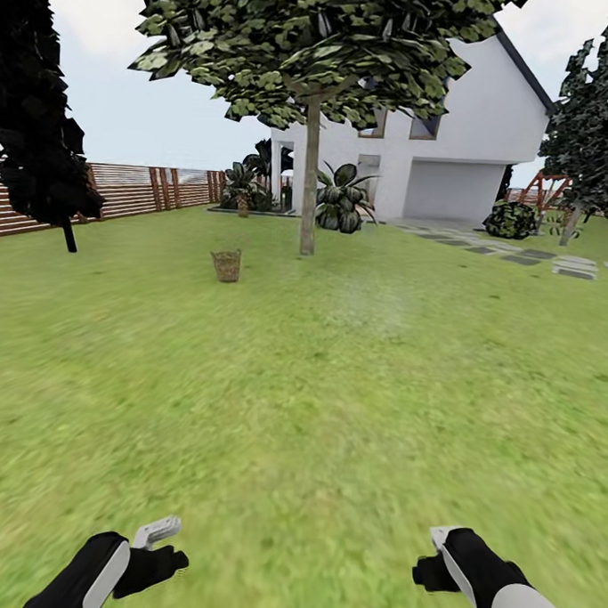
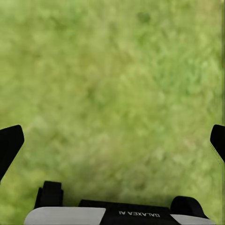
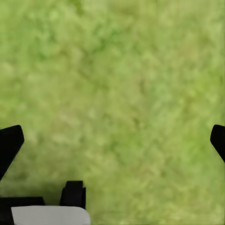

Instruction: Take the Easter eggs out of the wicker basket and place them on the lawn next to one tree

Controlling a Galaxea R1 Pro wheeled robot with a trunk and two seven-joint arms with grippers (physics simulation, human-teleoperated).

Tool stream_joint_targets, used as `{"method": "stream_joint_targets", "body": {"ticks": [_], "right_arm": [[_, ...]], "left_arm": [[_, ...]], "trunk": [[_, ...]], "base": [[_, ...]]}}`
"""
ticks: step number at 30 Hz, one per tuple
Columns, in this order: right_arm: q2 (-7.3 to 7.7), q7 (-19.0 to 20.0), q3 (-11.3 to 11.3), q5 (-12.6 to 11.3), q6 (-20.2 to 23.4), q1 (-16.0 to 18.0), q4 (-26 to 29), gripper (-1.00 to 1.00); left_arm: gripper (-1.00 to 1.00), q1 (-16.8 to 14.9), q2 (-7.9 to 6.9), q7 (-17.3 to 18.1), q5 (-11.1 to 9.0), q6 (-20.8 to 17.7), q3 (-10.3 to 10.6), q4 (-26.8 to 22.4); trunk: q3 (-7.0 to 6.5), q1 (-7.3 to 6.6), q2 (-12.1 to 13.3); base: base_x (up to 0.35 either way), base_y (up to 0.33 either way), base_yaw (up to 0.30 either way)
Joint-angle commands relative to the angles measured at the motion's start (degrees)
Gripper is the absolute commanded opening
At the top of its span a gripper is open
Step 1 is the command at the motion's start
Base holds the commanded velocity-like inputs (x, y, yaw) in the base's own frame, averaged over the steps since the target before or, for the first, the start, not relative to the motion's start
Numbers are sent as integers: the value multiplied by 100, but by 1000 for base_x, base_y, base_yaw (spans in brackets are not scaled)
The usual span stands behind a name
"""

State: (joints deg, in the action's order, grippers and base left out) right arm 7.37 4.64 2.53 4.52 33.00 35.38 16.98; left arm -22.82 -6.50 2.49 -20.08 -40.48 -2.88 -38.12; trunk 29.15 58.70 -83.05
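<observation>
The wicker basket (image 1: 226,266) stands far off on the lawn (image 1: 334,413), small and tan; its inside is too distant to make out, so the Easter eggs are hidden. Just right of it and a little behind rises a tree (image 1: 309,188) with a grey-brown trunk and a green leafy canopy. My left gripper (image 1: 160,546) and right gripper (image 1: 434,554) hang low at the near edge of the head view, far from the basket. In the wrist views the left gripper (image 2: 112,140) and right gripper (image 3: 112,140) are open, fingers wide apart over bare grass.
A dark near-black tree (image 1: 45,148) stands at the left by the brown slat fence (image 1: 123,192). A white house (image 1: 455,151) with shrubs (image 1: 343,199) closes the back. Grey stepping stones (image 1: 520,257) run at the right. Another dark tree (image 1: 599,123) stands at the far right.
</observation>
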Motion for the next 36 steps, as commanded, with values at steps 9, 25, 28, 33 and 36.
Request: {"method": "stream_joint_targets", "body": {"ticks": [9,25,28,33,36], "right_arm": [[21,37,12,55,95,3,671,100],[38,45,18,54,292,3,1333,100],[-19,40,61,81,747,2,1531,100],[-18,32,32,82,875,4,1568,100],[8,19,18,80,861,3,1571,100]], "left_arm": [[100,-3,163,23,22,-27,-17,-3],[100,-1,204,23,26,-21,-15,-49],[100,-19,101,23,36,-29,-25,-101],[100,-52,-26,18,46,-39,-34,-107],[100,-55,-11,15,48,-37,-32,-92]], "trunk": [[6,3,-3],[6,3,-3],[6,3,-3],[6,3,-3],[6,3,-3]], "base": [[323,110,0],[325,69,0],[329,2,0],[333,0,0],[336,0,0]]}}
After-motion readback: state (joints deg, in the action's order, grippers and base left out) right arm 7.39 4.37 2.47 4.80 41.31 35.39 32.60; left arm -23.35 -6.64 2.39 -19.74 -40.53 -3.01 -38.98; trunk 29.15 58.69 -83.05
